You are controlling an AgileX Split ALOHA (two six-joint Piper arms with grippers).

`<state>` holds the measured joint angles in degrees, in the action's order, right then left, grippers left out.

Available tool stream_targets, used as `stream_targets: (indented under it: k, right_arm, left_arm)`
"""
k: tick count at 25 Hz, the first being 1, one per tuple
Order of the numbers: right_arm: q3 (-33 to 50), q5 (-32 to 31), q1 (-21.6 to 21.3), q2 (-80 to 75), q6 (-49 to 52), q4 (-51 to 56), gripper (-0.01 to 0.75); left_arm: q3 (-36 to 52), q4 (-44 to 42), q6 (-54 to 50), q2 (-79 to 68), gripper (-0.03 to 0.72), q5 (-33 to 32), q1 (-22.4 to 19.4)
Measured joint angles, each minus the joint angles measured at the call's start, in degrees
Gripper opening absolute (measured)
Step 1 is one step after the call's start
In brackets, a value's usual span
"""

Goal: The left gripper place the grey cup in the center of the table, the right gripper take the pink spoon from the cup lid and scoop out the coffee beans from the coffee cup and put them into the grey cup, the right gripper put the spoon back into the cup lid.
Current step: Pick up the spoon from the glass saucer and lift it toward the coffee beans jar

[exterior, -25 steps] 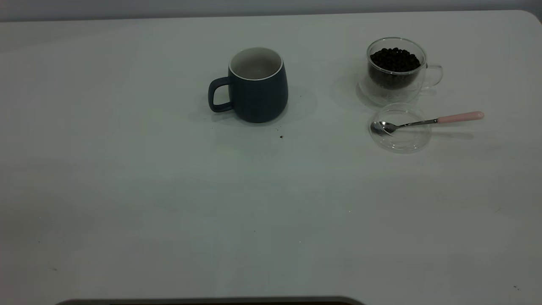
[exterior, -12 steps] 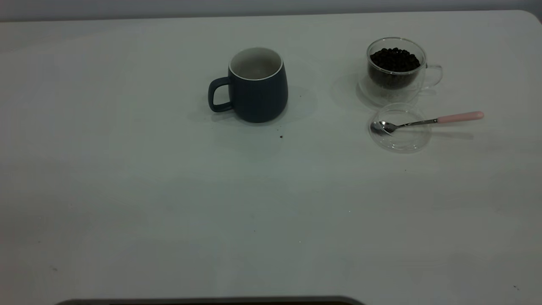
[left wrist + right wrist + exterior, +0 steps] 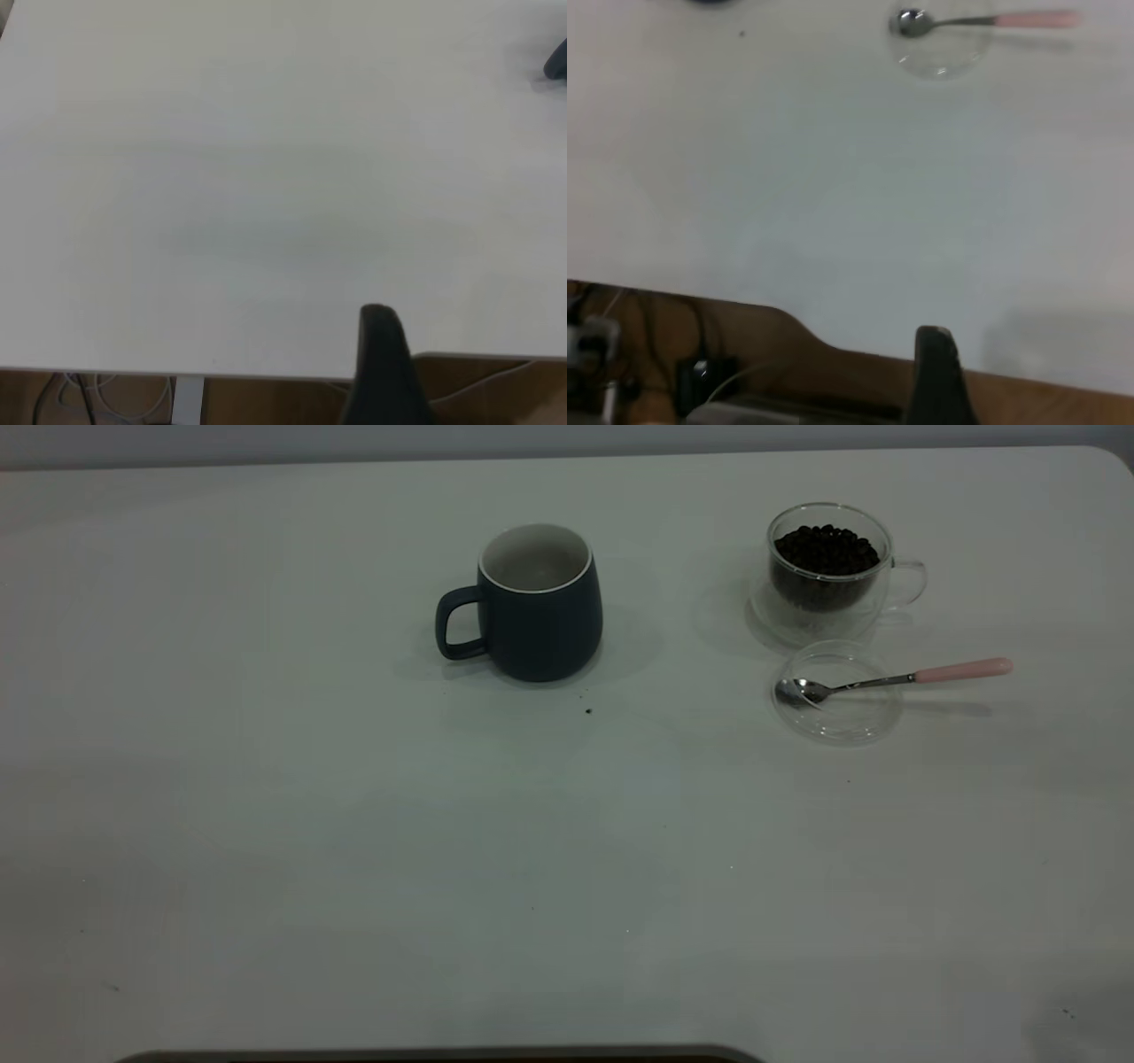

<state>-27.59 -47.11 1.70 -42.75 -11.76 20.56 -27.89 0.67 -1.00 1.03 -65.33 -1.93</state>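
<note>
The grey cup (image 3: 540, 607) stands upright at the table's far middle, handle to the left, and its edge shows in the left wrist view (image 3: 558, 60). The glass coffee cup (image 3: 828, 571), full of coffee beans (image 3: 826, 547), stands at the far right. In front of it lies the clear cup lid (image 3: 837, 695) (image 3: 939, 49). The pink spoon (image 3: 961, 669) (image 3: 1032, 19) rests with its bowl in the lid and its handle pointing right. My left gripper (image 3: 383, 363) and right gripper (image 3: 935, 376) hang at the table's near edge, far from all of these.
A single stray bean (image 3: 588, 711) lies on the white table (image 3: 354, 824) just in front of the grey cup. Cables and a table leg (image 3: 186, 403) show below the near edge. A dark strip (image 3: 443, 1056) runs along the front of the exterior view.
Cup, coffee cup, lid and spoon have not moved. A faint shadow has come in at the front right corner of the table.
</note>
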Motion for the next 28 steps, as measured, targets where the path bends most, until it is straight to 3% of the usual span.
stream_targets:
  k: [6,13,18,23,28]
  right_arm:
    - [-4.0,12.6,0.0,-24.0,-18.3,14.2,0.596]
    - [-15.5,17.9,-1.0,-50.3,-40.2,30.6,0.594]
    - [-24.0,13.4,-7.6,-67.4,-52.8,38.3,0.593]
    - [-32.3,8.3,-17.7,-77.4,-54.9,40.5,0.591]
    - [-39.7,-0.5,-22.8,-84.0,-58.0,40.5,0.591]
  left_arm:
    - [0.0,0.0,0.0,0.0,0.567,0.0,0.0]
    - [0.0,0.0,-0.1,0.0,0.567,0.0,0.0]
    - [0.0,0.0,-0.1,0.0,0.567,0.0,0.0]
    - [0.0,0.0,-0.1,0.0,0.567,0.0,0.0]
    - [0.0,0.0,-0.1,0.0,0.567,0.0,0.0]
